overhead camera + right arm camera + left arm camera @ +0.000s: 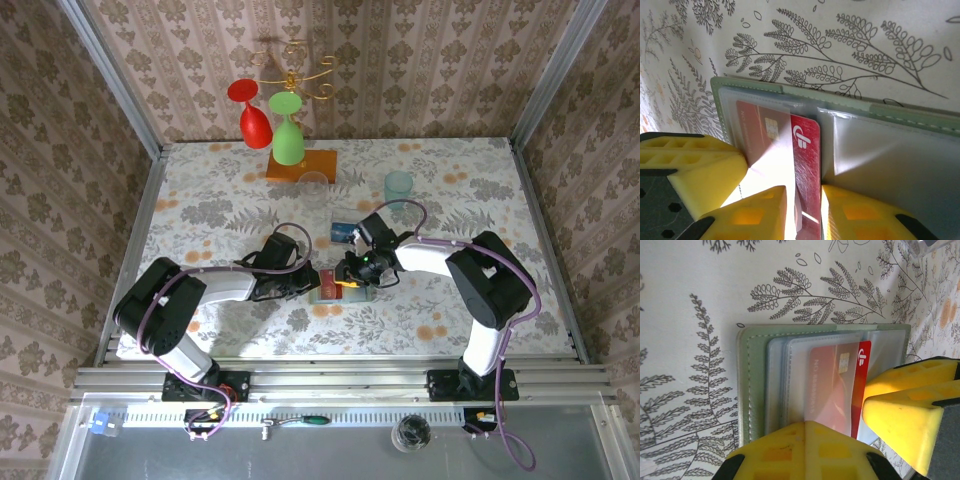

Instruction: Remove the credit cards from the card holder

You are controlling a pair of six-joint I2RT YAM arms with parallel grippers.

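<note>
Left gripper (305, 284) closed; right gripper (349, 277) slightly parted; 2 arms angled inward, tips nearly touching

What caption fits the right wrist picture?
Yellow fingers flank a red card poking out of the open grey-green card holder.

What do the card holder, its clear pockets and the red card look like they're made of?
Card holder: matte grey-green leather or faux leather, judging by the stitched edge. Pockets: frosted soft plastic, card showing through. Red card: probably glossy rigid plastic; glare, chip.

nr tbl (330, 335) free | far of card holder (752, 385): glass (315, 185), cup (398, 186) (gap between)
</note>
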